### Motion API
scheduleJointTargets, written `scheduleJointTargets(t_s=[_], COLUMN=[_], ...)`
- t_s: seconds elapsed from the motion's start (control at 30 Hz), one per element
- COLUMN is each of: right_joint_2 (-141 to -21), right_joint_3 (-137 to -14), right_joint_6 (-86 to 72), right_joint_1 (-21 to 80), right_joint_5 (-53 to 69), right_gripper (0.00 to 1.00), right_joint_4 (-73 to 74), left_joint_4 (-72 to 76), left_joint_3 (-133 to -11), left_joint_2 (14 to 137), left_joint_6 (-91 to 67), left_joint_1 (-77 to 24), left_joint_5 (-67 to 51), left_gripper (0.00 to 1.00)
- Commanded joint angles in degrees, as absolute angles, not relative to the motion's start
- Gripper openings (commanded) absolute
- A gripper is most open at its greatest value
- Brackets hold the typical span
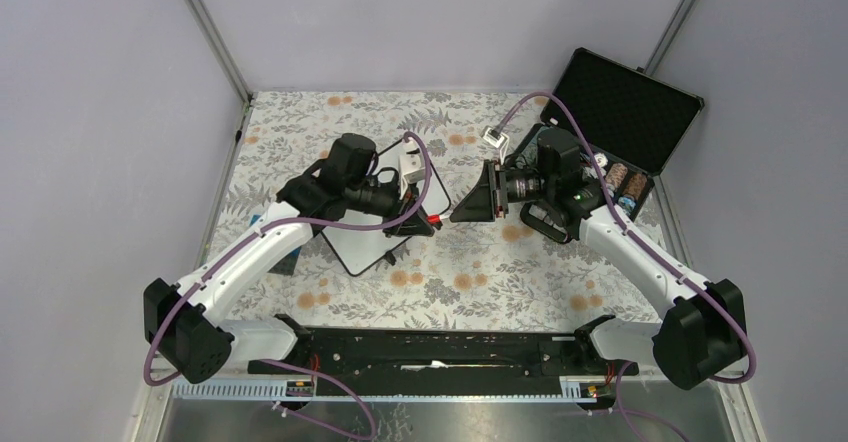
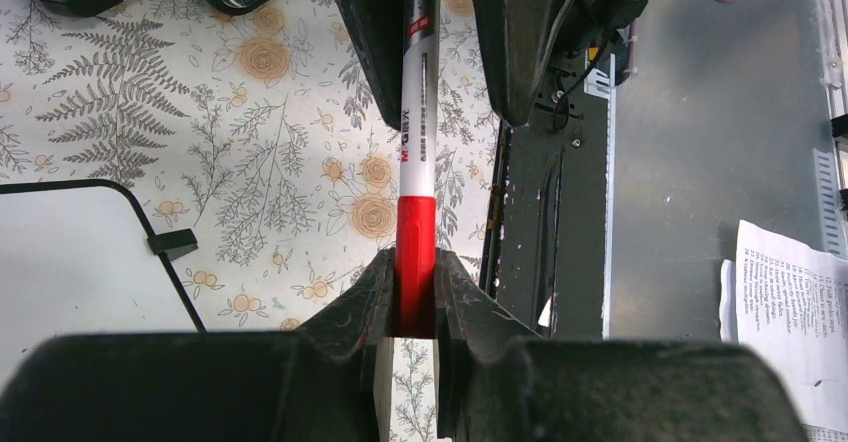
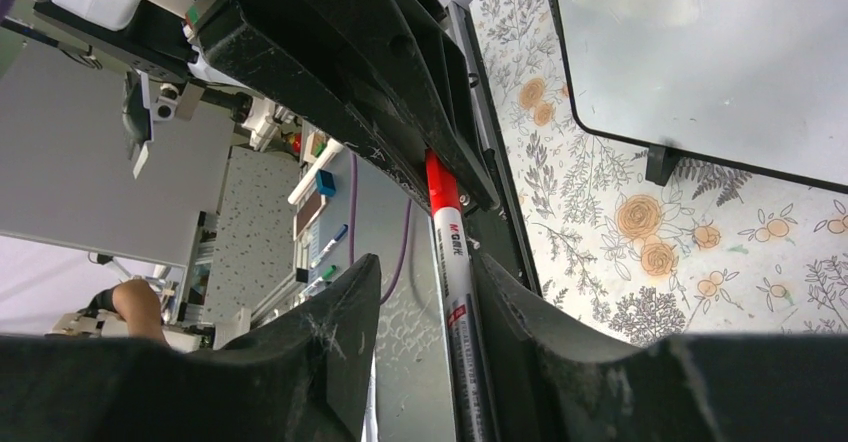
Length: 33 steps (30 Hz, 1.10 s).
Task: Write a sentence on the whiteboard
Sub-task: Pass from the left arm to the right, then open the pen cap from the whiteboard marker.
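A red-and-white marker (image 2: 414,132) hangs in the air between my two grippers. My left gripper (image 2: 415,267) is shut on the marker's red cap (image 2: 415,247). My right gripper (image 3: 425,267) is open around the marker's white barrel (image 3: 458,282), which rests against one finger (image 3: 520,312). In the top view the left gripper (image 1: 420,217) and the right gripper (image 1: 458,207) face each other tip to tip. The whiteboard (image 1: 360,247) lies flat under the left arm and also shows in the left wrist view (image 2: 80,262) and the right wrist view (image 3: 700,52). No red sentence shows on its visible parts.
An open black hinged case (image 1: 625,112) with small items stands at the back right. A black rail (image 1: 430,347) runs along the near edge. A printed sheet (image 2: 790,312) lies beyond it.
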<state>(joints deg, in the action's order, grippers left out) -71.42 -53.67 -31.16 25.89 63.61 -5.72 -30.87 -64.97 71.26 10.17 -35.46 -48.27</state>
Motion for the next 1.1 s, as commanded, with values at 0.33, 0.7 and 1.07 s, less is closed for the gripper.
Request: scheduleJointTargets(t_s=[0.33, 0.7, 1.07], right_joint_2=[-71.2, -70.7, -70.4], right_joint_3=[-57.7, -57.4, -57.4], right_joint_6=[-24.9, -23.1, -23.0], right_joint_1=[27.9, 27.5, 27.5], right_joint_5=[62.2, 61.6, 62.6], right_gripper=[0.00, 0.00, 0.00], right_joint_4=[-0.6, 2.9, 2.8], left_joint_4=[-30.2, -31.8, -28.9], left_joint_3=[-66.6, -66.9, -66.6], left_joint_2=[72.1, 70.0, 72.3], left_joint_6=[11.7, 12.3, 10.5], left_joint_1=[-36.0, -34.5, -34.5], left_joint_5=[-48.9, -49.3, -55.3], left_gripper=[0.00, 0.43, 0.30])
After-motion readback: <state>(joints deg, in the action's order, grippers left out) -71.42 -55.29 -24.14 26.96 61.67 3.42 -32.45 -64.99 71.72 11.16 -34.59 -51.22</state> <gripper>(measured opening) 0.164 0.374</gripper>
